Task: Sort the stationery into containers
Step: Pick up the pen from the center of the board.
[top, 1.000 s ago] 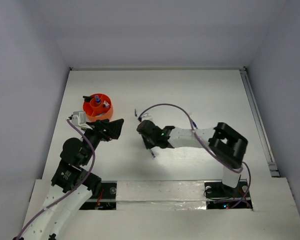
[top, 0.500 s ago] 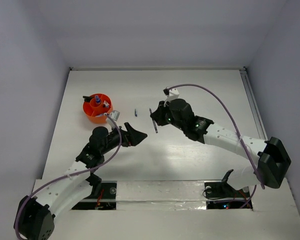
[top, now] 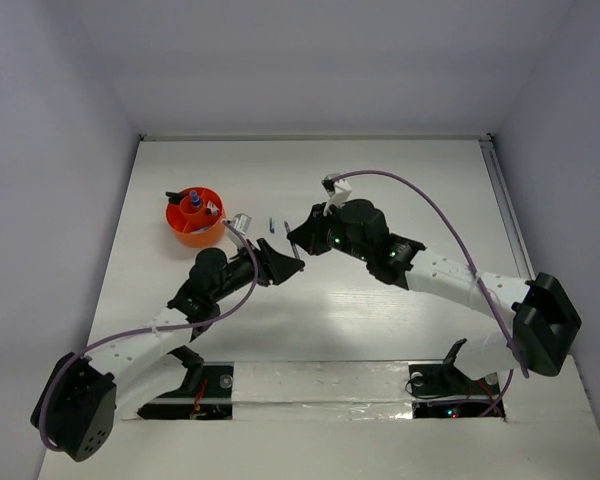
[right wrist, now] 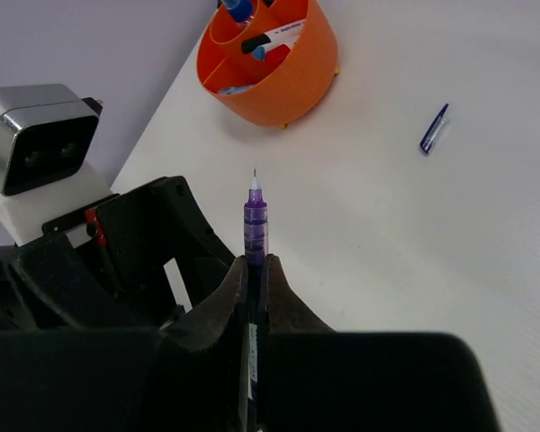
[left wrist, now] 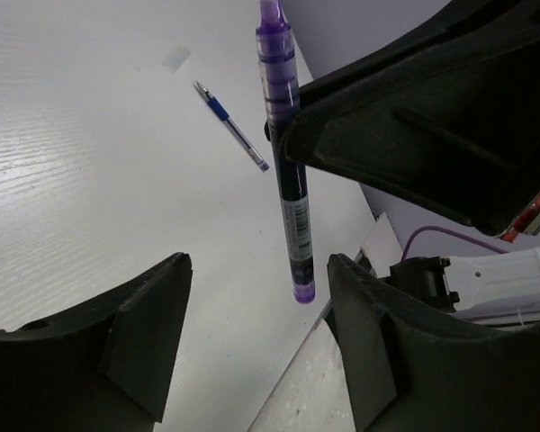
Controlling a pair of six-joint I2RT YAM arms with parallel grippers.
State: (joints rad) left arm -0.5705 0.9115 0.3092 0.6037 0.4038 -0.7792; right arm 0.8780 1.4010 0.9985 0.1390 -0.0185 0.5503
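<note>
White table (top: 400,190), a blue pen (right wrist: 434,129) lying loose. Midair, the right gripper (right wrist: 252,270) pinches the purple pen (left wrist: 286,171); the left gripper (left wrist: 256,301) gapes by its end. It should clamp the barrel squarely before any release; the orange cup (right wrist: 288,85) sits far left.

The purple pen (right wrist: 255,220) has a translucent violet barrel with a pale tip. In the left wrist view its lower part is darker and carries a white label with print too fine to read. The right gripper (right wrist: 254,270) and left gripper (left wrist: 259,270) are matt black. The orange cup (right wrist: 297,72) is bright orange inside and out. It holds a blue cap (right wrist: 238,9) and what seems to be a white marker (right wrist: 279,34) with black and red marks. The blue pen (right wrist: 434,129) has a dark blue grip and a clear section. The table (top: 400,180) is white with faint grain lines. A cable (left wrist: 429,232) is mauve, and the camera block (right wrist: 36,135) is silver-grey.
</note>
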